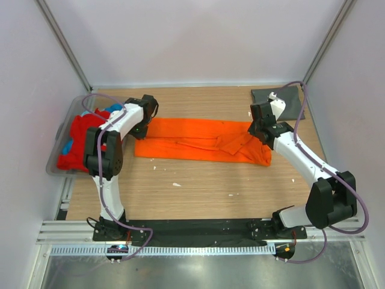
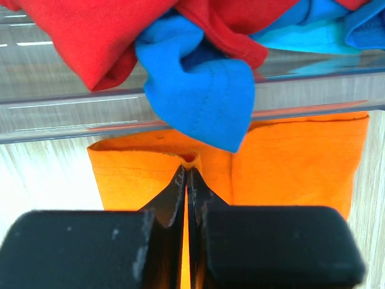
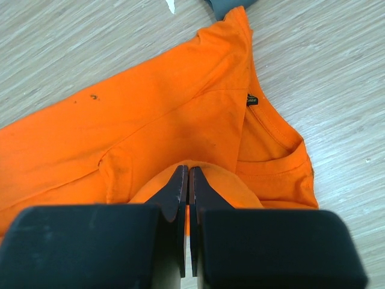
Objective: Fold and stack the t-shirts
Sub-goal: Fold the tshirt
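**Top external view.** The orange t-shirt (image 1: 198, 141) lies as a long band across the centre of the wooden table (image 1: 198, 189), running from left of centre to right of centre. The left gripper (image 1: 142, 128) sits at the band's left end and the right gripper (image 1: 260, 133) at its right end. Both are down at the cloth. A dark grey t-shirt (image 1: 290, 101) lies flat in the upper right corner of the table. At the left edge of the frame, a clear tub (image 1: 60, 133) holds a red t-shirt (image 1: 77, 143) and a blue t-shirt (image 1: 113, 108), crumpled together.

**Left wrist view.** The left gripper (image 2: 187, 170) is closed, its jaws pinching a small pucker in the edge of the orange t-shirt (image 2: 289, 162) at centre frame. The tub's clear wall (image 2: 60, 111) crosses the frame above. The blue t-shirt (image 2: 198, 96) hangs over that wall and overlaps the orange cloth in this view, and the red t-shirt (image 2: 90, 36) fills the upper left.

**Right wrist view.** The right gripper (image 3: 185, 173) is closed on a raised fold of the orange t-shirt (image 3: 150, 114) at lower centre. The neckline lies to the right of the jaws, with a small dark label (image 3: 252, 99) inside the collar. A corner of the dark grey t-shirt (image 3: 225, 5) shows at the top edge, touching the tip of the orange cloth. Bare table (image 3: 90, 36) occupies the upper left and right.
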`<state>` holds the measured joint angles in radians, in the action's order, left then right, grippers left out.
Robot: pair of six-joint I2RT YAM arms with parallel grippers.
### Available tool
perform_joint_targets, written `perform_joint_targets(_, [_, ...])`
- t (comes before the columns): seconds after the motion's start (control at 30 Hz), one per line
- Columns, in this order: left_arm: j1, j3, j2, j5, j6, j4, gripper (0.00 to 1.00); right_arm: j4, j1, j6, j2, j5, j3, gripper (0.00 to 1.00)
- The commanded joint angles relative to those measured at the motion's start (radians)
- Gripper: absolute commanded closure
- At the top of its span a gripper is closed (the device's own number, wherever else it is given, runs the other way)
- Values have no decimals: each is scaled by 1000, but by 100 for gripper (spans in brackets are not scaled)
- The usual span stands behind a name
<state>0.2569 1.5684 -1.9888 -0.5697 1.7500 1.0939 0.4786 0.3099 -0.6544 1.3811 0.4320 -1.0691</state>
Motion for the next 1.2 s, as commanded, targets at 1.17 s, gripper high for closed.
perform_joint_targets(1.17, [12, 231, -192, -151, -49, 158, 100, -166, -18, 114, 180, 120, -83, 99])
